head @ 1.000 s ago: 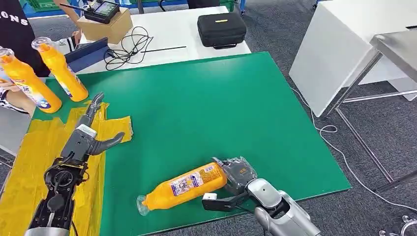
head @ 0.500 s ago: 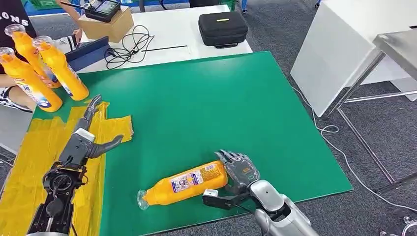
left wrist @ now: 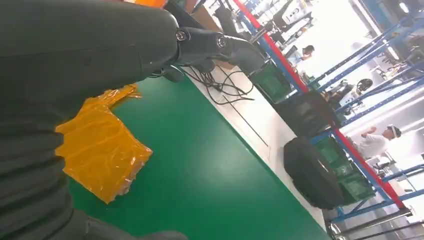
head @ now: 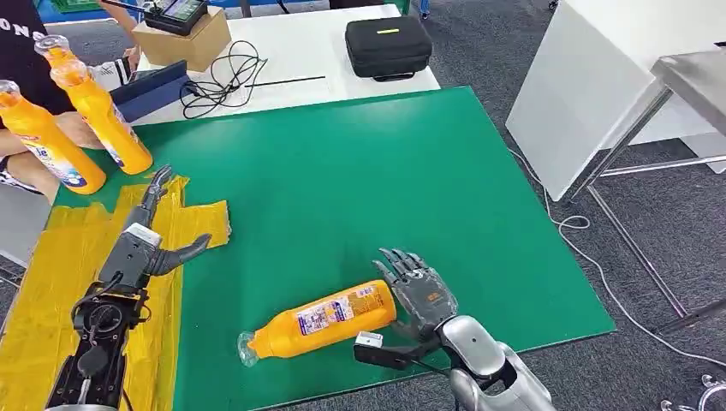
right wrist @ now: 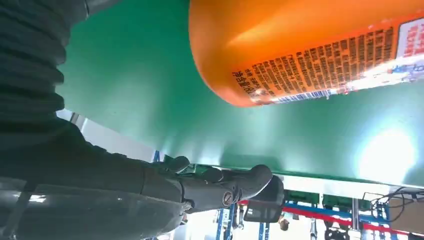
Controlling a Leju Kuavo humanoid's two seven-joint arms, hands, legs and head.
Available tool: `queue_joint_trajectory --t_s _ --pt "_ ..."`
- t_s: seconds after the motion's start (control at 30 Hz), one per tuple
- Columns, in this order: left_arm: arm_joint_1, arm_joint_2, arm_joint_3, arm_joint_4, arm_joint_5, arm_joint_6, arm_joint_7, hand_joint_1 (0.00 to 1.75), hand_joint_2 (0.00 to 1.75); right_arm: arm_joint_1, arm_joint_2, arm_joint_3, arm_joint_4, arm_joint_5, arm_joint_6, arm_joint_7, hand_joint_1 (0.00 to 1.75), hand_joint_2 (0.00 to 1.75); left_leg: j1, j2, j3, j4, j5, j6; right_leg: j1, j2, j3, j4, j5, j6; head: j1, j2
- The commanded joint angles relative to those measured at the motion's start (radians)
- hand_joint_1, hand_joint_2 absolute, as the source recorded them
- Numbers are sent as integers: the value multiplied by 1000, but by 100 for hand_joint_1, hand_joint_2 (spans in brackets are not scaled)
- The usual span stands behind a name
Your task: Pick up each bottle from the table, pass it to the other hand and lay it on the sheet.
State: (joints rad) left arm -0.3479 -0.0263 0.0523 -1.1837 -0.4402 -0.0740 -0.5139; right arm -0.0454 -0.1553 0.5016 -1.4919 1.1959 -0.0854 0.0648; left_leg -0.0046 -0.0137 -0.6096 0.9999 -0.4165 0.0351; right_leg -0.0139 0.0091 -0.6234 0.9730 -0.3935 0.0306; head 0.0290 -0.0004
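An orange bottle (head: 321, 318) with a printed label lies on its side on the green mat (head: 342, 180), clear cap toward my left. My right hand (head: 419, 300) is at the bottle's base with fingers spread upward and thumb stretched below, gripping nothing. The right wrist view has the bottle's base (right wrist: 310, 45) close above the mat, apart from my fingers (right wrist: 215, 187). My left hand (head: 150, 235) hovers open over the crinkled yellow sheet (head: 51, 282), which also appears in the left wrist view (left wrist: 100, 150). By a person at the far left are three more orange bottles (head: 103, 111).
Behind the mat stands a white table (head: 300, 68) with a black case (head: 387, 47), a cardboard box (head: 180, 38) and tangled cables (head: 223, 81). A white panel (head: 591, 94) and a metal table (head: 685, 77) stand on the right. The mat's front edge is just under my right hand.
My right hand's fingers have uncurled from the bottle's base and spread. The bottle stays on the mat. The person's bottles shifted at the far left. My left hand barely moved.
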Motion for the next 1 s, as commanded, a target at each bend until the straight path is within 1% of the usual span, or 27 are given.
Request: queue_joint_trajectory --t_s 0.03,0.07,0.13,0.17,0.23,0.33,0.37,0.4,0.53,0.63,0.67,0.73,0.77,0.83,0.93,1.0 --pt "-35 -2 13 46 1 -24 -11 0 175 -29 -2 45 -41 -109 67 -129 0 175 1 1 4 1 -3 -2 2 -1 4 1 -3 -1 0 0" --pt "-40 -2 13 53 6 -30 -17 0 175 -34 -2 57 -45 -133 79 -147 0 175 0 1 2 0 -1 -1 1 0 2 0 -1 -1 0 0" --pt "-48 -3 12 65 10 -34 -21 0 175 -61 -3 104 -40 -154 91 -180 0 175 1 2 4 1 -3 -2 2 0 4 1 -3 -2 0 0" --pt "-52 -3 11 69 10 -34 -23 0 175 -88 -2 132 -24 -175 96 -188 0 175 1 2 1 0 -1 -1 1 0 1 0 -1 -1 0 0" --pt "-60 -5 9 80 10 -35 -25 0 175 -122 3 162 5 -198 104 -193 0 175 1 3 1 1 -2 -2 1 2 1 0 -1 -1 0 0" --pt "-79 -8 3 111 8 -34 -28 0 175 -184 38 213 96 -219 120 -201 0 175 2 4 3 1 -3 -2 2 2 3 1 -2 -2 0 0" --pt "-79 -8 3 111 8 -34 -28 0 175 -184 38 213 96 -219 120 -201 0 175 2 4 3 1 -3 -3 2 1 3 0 -2 -2 0 0" --pt "-83 -5 1 121 8 -32 -33 0 175 -209 52 229 140 -221 124 -206 0 175 1 3 1 0 0 -1 1 1 0 -1 0 -1 0 0" --pt "-103 -4 -8 154 16 -35 -46 0 175 -265 65 267 232 -269 139 -237 0 175 2 5 4 0 -2 -2 2 3 4 -1 -1 -2 0 0" --pt "-112 -4 -10 168 17 -30 -48 0 175 -286 74 290 274 -281 145 -236 0 175 1 2 1 0 0 -1 1 0 1 -1 0 -1 0 0" --pt "-112 -4 -10 169 17 -30 -49 0 175 -290 75 294 283 -281 149 -232 0 175 2 2 3 0 -1 -2 2 0 4 -1 -1 -1 0 0" --pt "-107 -1 -11 167 18 -25 -49 0 175 -328 81 329 350 -264 172 -198 0 175 1 2 1 0 0 -1 1 1 1 -1 0 -1 0 0" --pt "-105 -1 -10 166 18 -24 -49 0 175 -335 85 332 366 -264 170 -197 0 175 1 3 3 0 -1 -2 1 1 3 -1 -1 -1 0 0" --pt "-105 -1 -10 166 18 -24 -49 0 175 -335 85 332 366 -264 170 -197 0 175 2 4 4 0 -2 -2 2 1 4 0 -2 -1 0 0" --pt "-105 -1 -10 166 18 -24 -49 0 175 -335 85 332 366 -264 170 -197 0 175 1 2 0 0 0 -1 1 0 0 0 -1 -1 0 0" --pt "-104 -2 -9 163 19 -22 -49 0 175 -352 94 338 410 -272 187 -177 0 175 1 2 2 0 -1 -2 1 0 2 0 -1 -1 0 0"
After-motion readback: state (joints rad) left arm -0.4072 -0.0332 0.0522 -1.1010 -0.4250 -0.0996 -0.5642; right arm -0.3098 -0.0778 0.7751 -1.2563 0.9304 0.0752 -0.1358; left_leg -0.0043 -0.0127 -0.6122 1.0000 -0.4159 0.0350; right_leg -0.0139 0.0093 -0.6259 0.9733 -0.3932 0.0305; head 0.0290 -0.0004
